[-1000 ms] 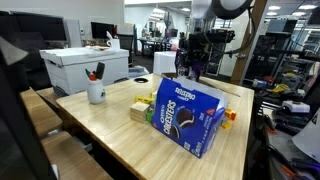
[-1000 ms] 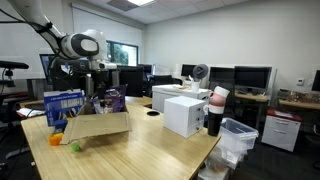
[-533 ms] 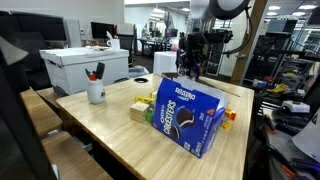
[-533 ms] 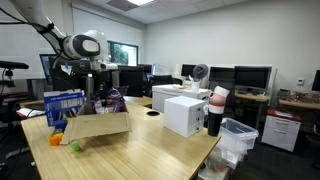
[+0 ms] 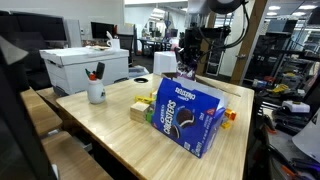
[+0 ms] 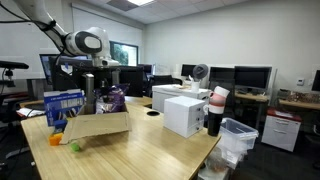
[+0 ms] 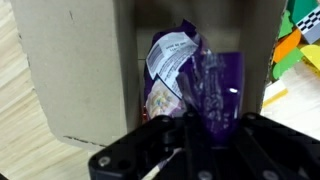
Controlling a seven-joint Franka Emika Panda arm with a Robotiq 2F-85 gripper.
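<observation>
My gripper (image 7: 199, 128) is shut on a crinkled purple snack bag (image 7: 195, 80) with a white label, which runs down between the jaws. The bag hangs over the open top of a cardboard box (image 7: 75, 75). In both exterior views the arm stands at the far end of the wooden table, with the gripper (image 5: 188, 66) just above the blue Oreo-printed box (image 5: 185, 112). Seen from its plain brown side, that box (image 6: 98, 125) has the purple bag (image 6: 113, 100) showing above its rim beside the gripper (image 6: 100, 96).
A white mug with pens (image 5: 96, 92) and a white carton (image 5: 85, 66) stand on the table's left part. A small yellowish box (image 5: 140, 110) and coloured blocks (image 5: 230, 115) lie beside the Oreo box. A white bin (image 6: 62, 105) sits behind it.
The jaws have shut on the purple bag, and the gripper has risen slightly above the box.
</observation>
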